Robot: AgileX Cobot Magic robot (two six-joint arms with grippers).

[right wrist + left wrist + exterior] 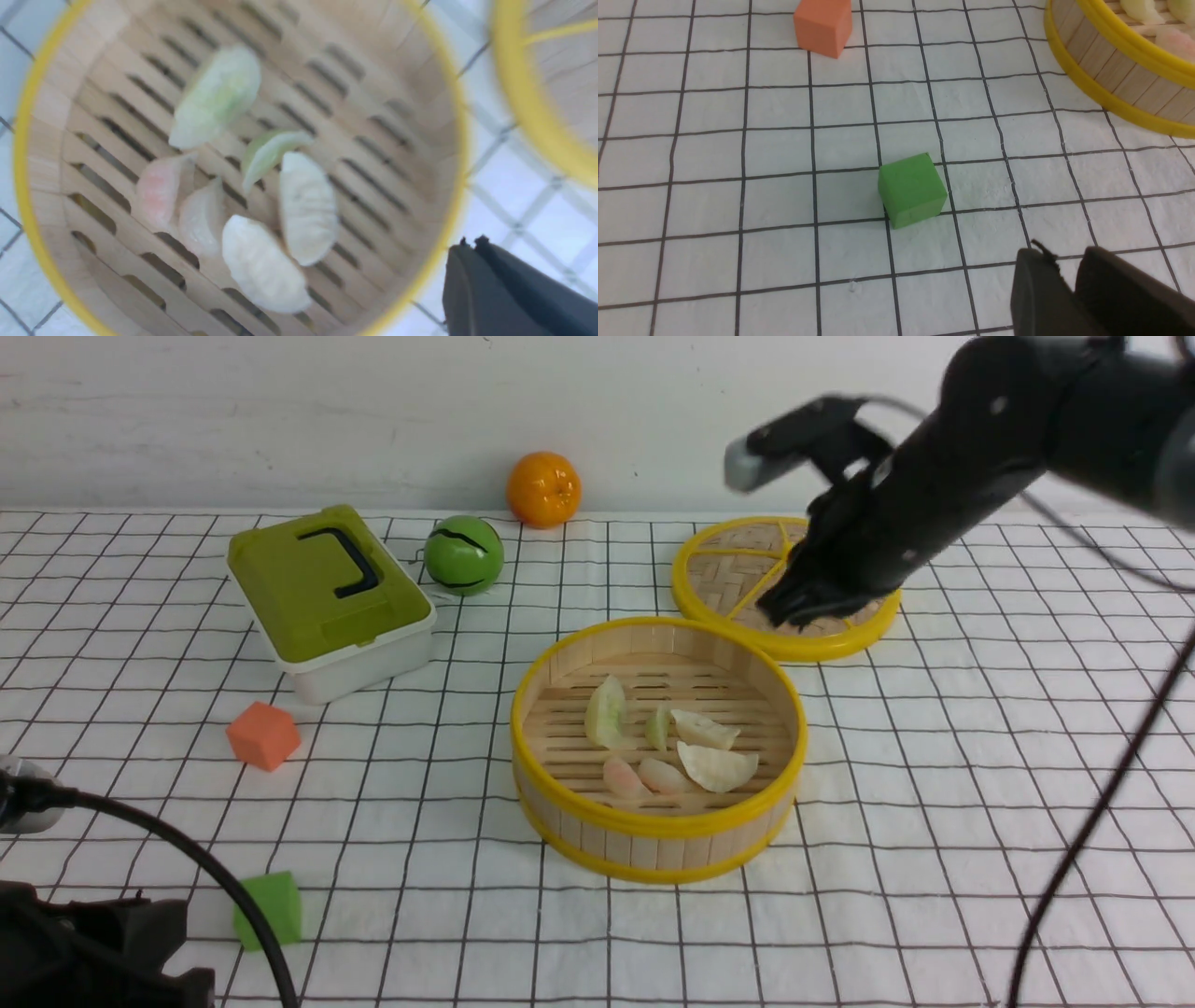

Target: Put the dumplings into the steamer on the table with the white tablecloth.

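**Dumplings all in the steamer, right arm raised above it**

Dumplings (667, 747) lie on the slatted floor of the steamer (653, 835); we count six in the right wrist view: two greenish, two pinkish, two whitish, clustered near the centre, some touching. We see none left on the white tablecloth (934, 803), so we judge the task to be at its end.

The steamer stands near the middle of the table (140, 709). Our right gripper (808, 607) hangs above the steamer's right side, so the dumplings lie to the left of and below it. Our right arm is clearly the nearer one; it reaches in from the upper right, angled downward. In its wrist view the two fingers (504, 289) sit pressed together with nothing between them.

Our left gripper (1069, 289) sits low at the near left corner, well apart from the steamer, above the cloth near the green cube (913, 189), with the orange cube (824, 25) farther off. Its fingers are partly open and empty.

Beyond these stand a green-lidded box (331, 597), a green ball (464, 555) and an orange (543, 488).
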